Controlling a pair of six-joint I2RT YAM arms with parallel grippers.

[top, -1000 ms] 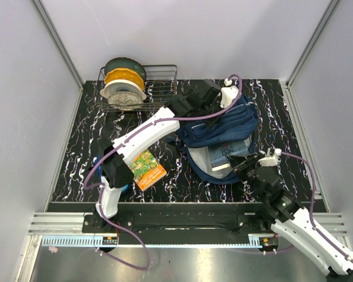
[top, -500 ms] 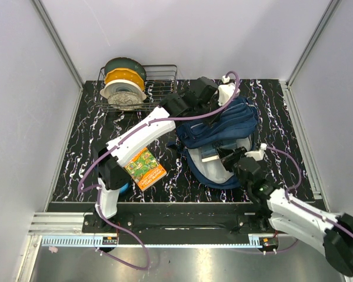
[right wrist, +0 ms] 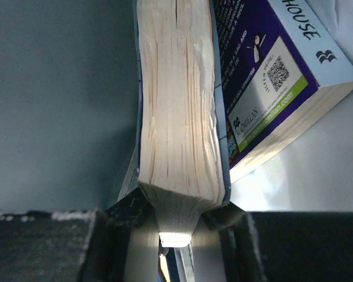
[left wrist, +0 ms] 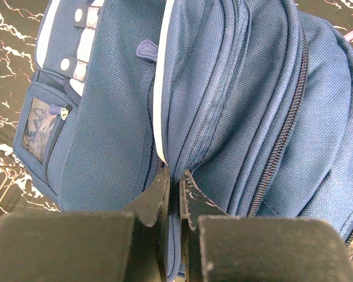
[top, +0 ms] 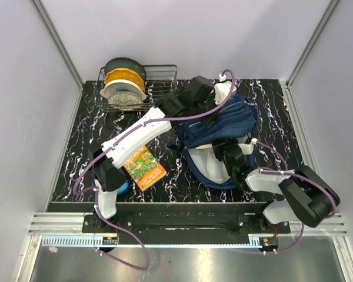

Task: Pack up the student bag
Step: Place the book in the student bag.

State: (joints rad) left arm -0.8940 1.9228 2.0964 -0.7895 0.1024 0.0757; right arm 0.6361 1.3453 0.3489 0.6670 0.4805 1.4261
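Note:
The navy student bag [top: 230,120] lies at the back right of the table, its mouth facing the front and its light grey lining [top: 205,167] showing. My left gripper [top: 210,108] is shut on a fold of the bag's upper fabric [left wrist: 223,88] and holds the flap up; in the left wrist view the gripper [left wrist: 175,179] pinches the fold. My right gripper [top: 222,151] is at the bag's mouth. In the right wrist view it [right wrist: 176,205] is shut on a thick book [right wrist: 176,106], fore-edge showing, inside the bag. A purple-covered book [right wrist: 265,76] lies beside it.
A green-covered book [top: 145,167] lies on the black marbled table [top: 88,141] left of the bag. A wire rack [top: 162,82] with plates and bowls stands at the back left. A blue object [top: 122,188] sits by the left arm's base.
My right gripper has pushed the thick book to the left and deeper into the bag's mouth; the book is now mostly under the flap. My left gripper has risen slightly with the fabric.

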